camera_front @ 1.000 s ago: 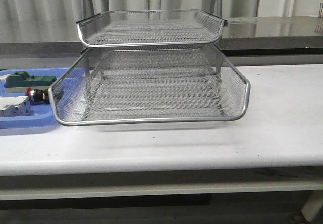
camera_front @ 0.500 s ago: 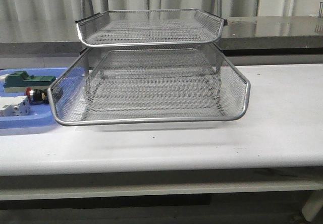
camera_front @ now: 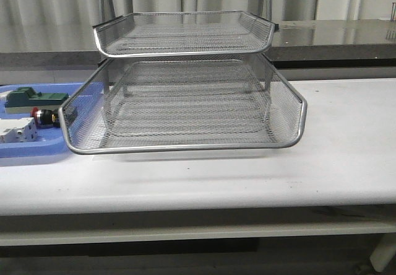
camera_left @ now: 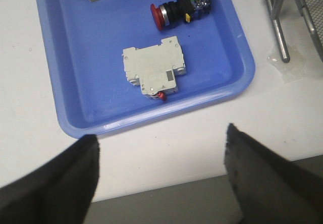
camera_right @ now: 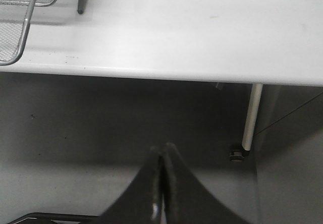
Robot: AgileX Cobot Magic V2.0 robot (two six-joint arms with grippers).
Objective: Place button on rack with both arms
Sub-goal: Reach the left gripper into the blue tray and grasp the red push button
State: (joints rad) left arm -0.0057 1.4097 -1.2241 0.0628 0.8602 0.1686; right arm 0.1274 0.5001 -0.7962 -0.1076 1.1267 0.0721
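Observation:
The button [camera_front: 44,117], with a red head and black body, lies on its side in the blue tray [camera_front: 31,154] at the table's left. It also shows in the left wrist view [camera_left: 179,8]. The silver wire-mesh rack [camera_front: 185,142] stands at the table's middle. My left gripper [camera_left: 161,146] is open and empty, above the table's front edge, short of the tray [camera_left: 75,57]. My right gripper [camera_right: 162,151] is shut and empty, above and in front of the table edge, right of the rack's corner [camera_right: 20,37]. Neither arm shows in the front view.
A white breaker [camera_left: 154,73] lies in the tray between my left gripper and the button. A green block [camera_front: 34,96] sits at the tray's back. The rack's metal legs [camera_left: 280,27] stand just beside the tray. A table leg [camera_right: 250,118] is near my right gripper.

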